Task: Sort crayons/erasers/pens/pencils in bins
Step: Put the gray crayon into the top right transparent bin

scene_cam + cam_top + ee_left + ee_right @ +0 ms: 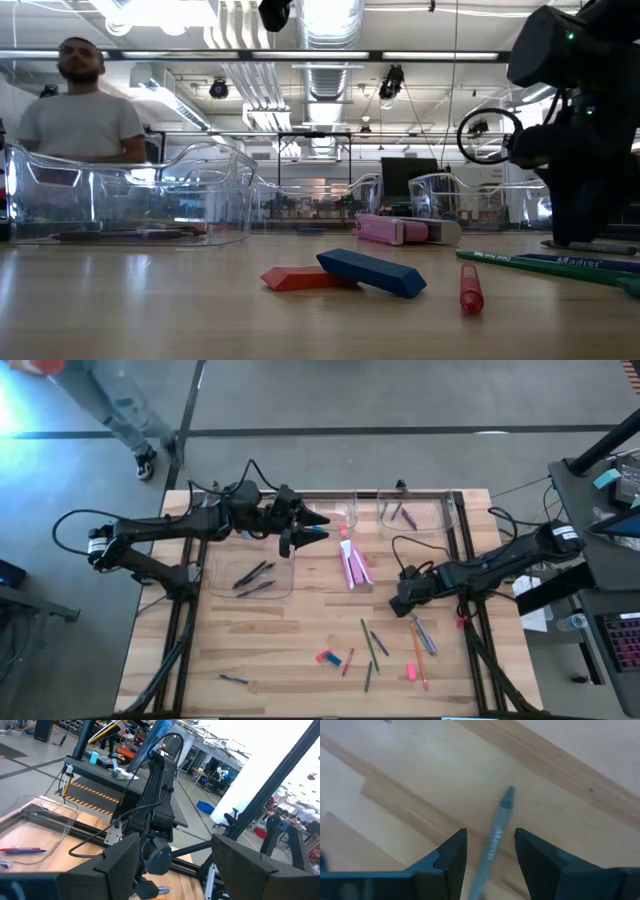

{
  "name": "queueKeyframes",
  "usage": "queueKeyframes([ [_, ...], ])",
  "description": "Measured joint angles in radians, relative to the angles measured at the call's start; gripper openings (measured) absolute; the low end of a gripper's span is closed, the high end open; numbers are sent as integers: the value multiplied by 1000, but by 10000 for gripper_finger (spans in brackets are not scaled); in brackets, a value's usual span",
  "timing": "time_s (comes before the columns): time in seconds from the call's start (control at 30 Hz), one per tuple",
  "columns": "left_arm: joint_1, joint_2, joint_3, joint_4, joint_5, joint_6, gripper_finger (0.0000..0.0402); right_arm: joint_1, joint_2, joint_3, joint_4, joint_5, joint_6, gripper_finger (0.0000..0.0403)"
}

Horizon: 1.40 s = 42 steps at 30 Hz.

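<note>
A blue eraser (372, 272) lies nearest the low camera, its left end propped on a red-pink eraser (306, 279), with a red crayon (470, 289) just to their right on the wooden table (270, 645).

From above, the table holds three clear bins along its far half. The widest bin (250, 572) sits at the left, near the left arm, and holds a few dark pens or pencils (252, 574) lying at a slant. A second bin (338, 512) at the far middle is partly hidden by the left gripper; a pink eraser can be seen in it. A third bin (415, 511) at the far right holds a couple of purple and dark sticks (407, 516). On the wood (356, 568) near the table's centre lie pink erasers (354, 567) side by side.

The left gripper (318, 526) hangs over the far middle of the table with its fingers spread apart and nothing between them.

The right gripper (490, 852) is low over the right side of the table, fingers apart on either side of a grey pen (496, 840) that lies on the wood between them; whether they touch it cannot be told.

Loose sticks (372, 645) and a pink eraser (411, 672) are scattered across the near part of the table. A person (82, 105) stands beyond the far edge.
</note>
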Motion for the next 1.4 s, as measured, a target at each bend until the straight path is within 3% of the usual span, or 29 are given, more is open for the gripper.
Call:
queueKeyframes([
  [0.3, 0, 0, 0, 0, 0, -9, 235, 0, 147, 38, -18, 3, -19, 146],
  [0.67, -3, 0, 0, 0, 0, -30, 235, 0, 239, 56, 2, 5, -75, 30],
  [1.07, -4, 0, 0, 0, 0, -35, 235, -18, 54, 50, 32, 27, -50, 16],
  [1.4, -9, 6, 0, 0, 0, -36, 235, -130, -134, 64, 111, 112, -92, 14],
])
